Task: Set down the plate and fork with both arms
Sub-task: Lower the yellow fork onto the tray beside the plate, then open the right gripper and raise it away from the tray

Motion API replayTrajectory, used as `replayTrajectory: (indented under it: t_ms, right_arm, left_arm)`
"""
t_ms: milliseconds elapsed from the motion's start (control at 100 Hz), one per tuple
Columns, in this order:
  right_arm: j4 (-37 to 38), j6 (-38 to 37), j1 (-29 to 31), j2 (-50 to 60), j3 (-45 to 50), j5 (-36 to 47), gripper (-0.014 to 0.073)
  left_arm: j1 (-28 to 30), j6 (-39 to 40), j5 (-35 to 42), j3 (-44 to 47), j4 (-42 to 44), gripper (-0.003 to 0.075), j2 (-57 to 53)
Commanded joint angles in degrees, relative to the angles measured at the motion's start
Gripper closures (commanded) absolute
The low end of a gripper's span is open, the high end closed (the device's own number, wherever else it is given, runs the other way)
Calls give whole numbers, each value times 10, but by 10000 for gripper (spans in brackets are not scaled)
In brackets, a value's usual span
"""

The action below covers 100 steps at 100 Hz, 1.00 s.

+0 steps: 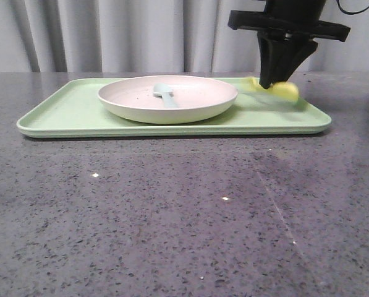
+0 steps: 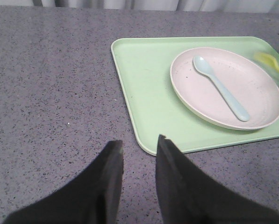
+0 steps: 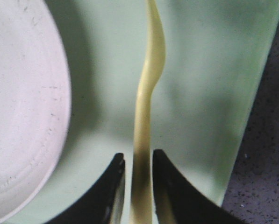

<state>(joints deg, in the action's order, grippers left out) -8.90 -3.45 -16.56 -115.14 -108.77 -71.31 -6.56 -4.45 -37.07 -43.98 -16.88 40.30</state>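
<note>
Overhead, right gripper [image 1: 272, 81] opening around fork [image 3: 147, 116], beside plate [image 1: 190, 99] on tray [image 1: 73, 114].

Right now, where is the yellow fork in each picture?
Front view: the fork is right of the plate, between the right gripper's opening fingers above the green tray.
Left wrist view: a blurred yellow streak at the tray's far edge, beyond the plate.
Right wrist view: it runs up the middle, between the fingers.
Shared landmark: the plate.
</note>
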Motion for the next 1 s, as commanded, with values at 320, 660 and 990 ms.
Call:
replayTrajectory:
  t_ms: [320, 660, 990]
  right_arm:
    - [-8, 7, 3, 28, -13, -32, 234]
    - [-8, 7, 3, 55, -12, -18, 234]
    - [-8, 7, 3, 170, 113, 89, 234]
  left_arm:
    - [1, 3, 39, -15, -10, 543, -2]
    - [1, 3, 39, -15, -10, 543, -2]
    - [1, 3, 39, -15, -10, 543, -2]
